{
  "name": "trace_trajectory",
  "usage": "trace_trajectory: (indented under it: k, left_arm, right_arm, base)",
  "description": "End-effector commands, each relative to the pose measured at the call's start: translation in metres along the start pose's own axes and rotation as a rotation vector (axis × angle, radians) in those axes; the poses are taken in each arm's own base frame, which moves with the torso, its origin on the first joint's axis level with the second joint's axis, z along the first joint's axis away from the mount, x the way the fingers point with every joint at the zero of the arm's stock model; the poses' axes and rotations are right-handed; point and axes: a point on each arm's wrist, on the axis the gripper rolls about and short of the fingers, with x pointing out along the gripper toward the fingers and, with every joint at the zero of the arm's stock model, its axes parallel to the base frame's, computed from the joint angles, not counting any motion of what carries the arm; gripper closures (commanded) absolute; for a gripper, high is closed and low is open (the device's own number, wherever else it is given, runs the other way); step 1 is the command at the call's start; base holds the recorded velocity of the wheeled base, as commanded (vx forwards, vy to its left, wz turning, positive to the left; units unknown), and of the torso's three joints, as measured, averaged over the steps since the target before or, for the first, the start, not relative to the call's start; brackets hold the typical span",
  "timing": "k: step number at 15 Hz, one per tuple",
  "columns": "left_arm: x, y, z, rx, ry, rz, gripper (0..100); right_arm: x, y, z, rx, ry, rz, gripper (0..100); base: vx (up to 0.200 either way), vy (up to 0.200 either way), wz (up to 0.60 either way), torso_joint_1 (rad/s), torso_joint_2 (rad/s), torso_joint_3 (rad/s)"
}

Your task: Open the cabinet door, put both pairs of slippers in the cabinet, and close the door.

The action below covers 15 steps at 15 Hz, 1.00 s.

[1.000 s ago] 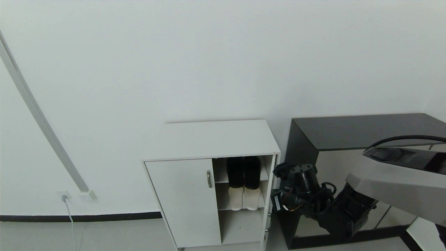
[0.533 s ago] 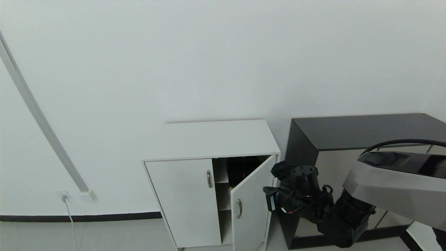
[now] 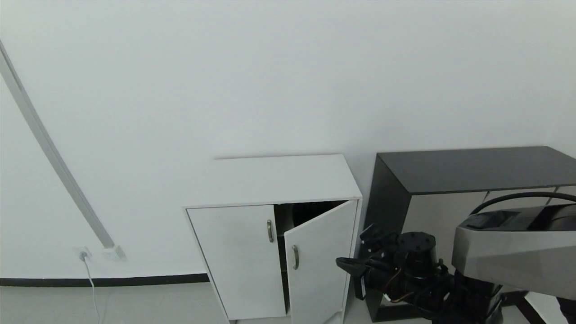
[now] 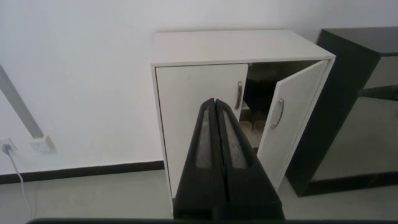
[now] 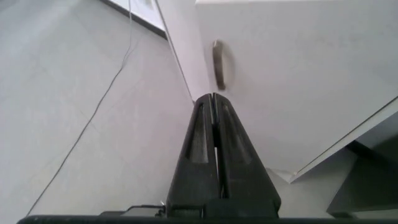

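Note:
The white cabinet (image 3: pixel 279 180) stands against the wall, its left door (image 3: pixel 234 261) closed. Its right door (image 3: pixel 319 261) hangs ajar, swung most of the way toward the front. My right gripper (image 3: pixel 345 263) is shut with nothing in it, right beside the door's outer face. In the right wrist view its tips (image 5: pixel 214 98) lie at the door (image 5: pixel 311 74), close to the handle (image 5: pixel 217 65). My left gripper (image 4: pixel 214 102) is shut and empty, held well back from the cabinet. Through the gap I see pale slippers (image 4: pixel 249 126) below black slippers (image 4: pixel 258 93) on the shelves.
A black table (image 3: pixel 468 168) with a mirrored front stands right beside the cabinet. A wall socket with a cable (image 3: pixel 83 256) and a slanted grey conduit (image 3: pixel 49 148) are at the left. Bare floor (image 5: pixel 74 112) lies before the cabinet.
The right door has swung from fully open to nearly closed. My right gripper moved slightly up and leftward beside the door's outer face. The door now covers the slippers in the head view.

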Motion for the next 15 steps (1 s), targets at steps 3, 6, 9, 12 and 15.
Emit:
trace_trajectory:
  k: [3, 6, 9, 12, 15]
  left_arm:
    - [0.0, 0.0, 0.0, -0.001, 0.001, 0.001, 100]
    - [0.0, 0.0, 0.0, 0.001, 0.001, -0.001, 100]
    - [0.0, 0.0, 0.0, 0.001, 0.001, -0.001, 100]
    - [0.0, 0.0, 0.0, 0.001, 0.001, -0.001, 100]
    - [0.0, 0.0, 0.0, 0.001, 0.001, -0.001, 100]
  right_arm:
    - [0.003, 0.0, -0.014, -0.002, 0.04, 0.001, 100]
    - [0.005, -0.001, -0.018, -0.002, 0.049, 0.001, 100]
    - [0.013, -0.003, -0.022, -0.013, 0.027, 0.002, 100]
    - [0.025, -0.006, -0.019, -0.015, 0.015, -0.002, 100]
    - [0.034, -0.009, -0.014, -0.01, 0.025, -0.007, 100]
  base:
    - [0.2, 0.0, 0.0, -0.007, 0.0, 0.007]
    - [0.2, 0.0, 0.0, 0.01, 0.01, 0.001]
    - [0.067, 0.0, 0.0, 0.002, 0.0, 0.001]
    - [0.0, 0.0, 0.0, 0.0, 0.0, 0.0]
    - [0.0, 0.0, 0.0, 0.0, 0.0, 0.0]
